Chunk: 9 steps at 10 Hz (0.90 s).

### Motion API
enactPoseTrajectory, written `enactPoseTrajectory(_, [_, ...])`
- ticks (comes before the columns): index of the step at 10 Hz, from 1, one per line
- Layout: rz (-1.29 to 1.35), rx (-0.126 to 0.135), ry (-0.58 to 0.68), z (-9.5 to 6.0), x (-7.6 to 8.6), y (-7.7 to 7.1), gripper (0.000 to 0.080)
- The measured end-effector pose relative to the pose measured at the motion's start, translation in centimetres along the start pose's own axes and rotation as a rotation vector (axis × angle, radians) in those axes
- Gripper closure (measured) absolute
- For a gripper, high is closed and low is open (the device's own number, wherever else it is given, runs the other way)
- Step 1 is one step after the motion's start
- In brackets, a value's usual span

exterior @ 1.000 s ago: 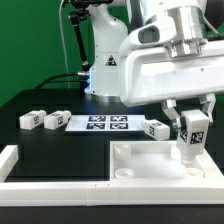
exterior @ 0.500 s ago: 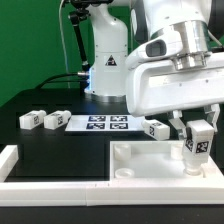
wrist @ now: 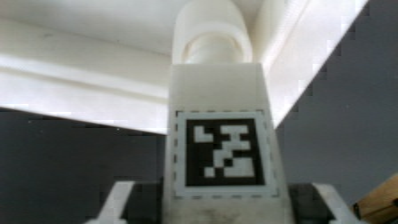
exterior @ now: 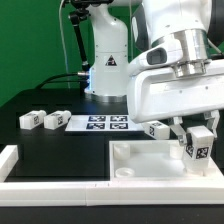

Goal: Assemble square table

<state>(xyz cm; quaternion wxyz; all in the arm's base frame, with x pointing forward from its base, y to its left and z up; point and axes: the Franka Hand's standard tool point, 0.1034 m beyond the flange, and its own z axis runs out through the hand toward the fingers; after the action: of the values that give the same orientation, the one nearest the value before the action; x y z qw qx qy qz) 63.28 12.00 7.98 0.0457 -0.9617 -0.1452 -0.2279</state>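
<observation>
The square table [exterior: 140, 165] will take its leg [exterior: 199, 150] cleanly if the hand [exterior: 198, 135], pinching that leg upright, lowers it plumb at the corner and twists gently.

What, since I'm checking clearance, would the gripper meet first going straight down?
Likely the square table slab: the held leg block would touch its corner recess before the gripper itself; depth unclear.

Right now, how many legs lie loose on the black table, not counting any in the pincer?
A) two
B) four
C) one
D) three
D: the left leg and middle leg lie on the exterior view's left of the marker board, the right leg at its other end; the held leg is in the pincer.
</observation>
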Motion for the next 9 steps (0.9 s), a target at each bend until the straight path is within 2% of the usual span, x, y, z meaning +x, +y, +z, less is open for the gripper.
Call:
enactPoseTrajectory(2, [-0.001,-0.014,0.054,0.07,-0.02,-0.02,0.0508])
enactPoseTrajectory(4, [-0.002,-0.018,0.066,0.03,-0.05,-0.02,0.0508])
enactPoseTrajectory(5, [-0.002,-0.017,0.065,0.06,-0.08,-0.02,0.0351])
enactPoseTrajectory(6, [-0.002,-0.018,0.065,0.06,-0.08,-0.02,0.0351])
enactPoseTrajectory(7, [-0.002,-0.018,0.065,0.06,-0.09,-0.01,0.0226])
enactPoseTrajectory(8, [-0.002,-0.018,0.065,0.06,-0.09,-0.01,0.0226])
enactPoseTrajectory(9, [-0.002,-0.018,0.065,0.06,-0.09,-0.01,0.0163])
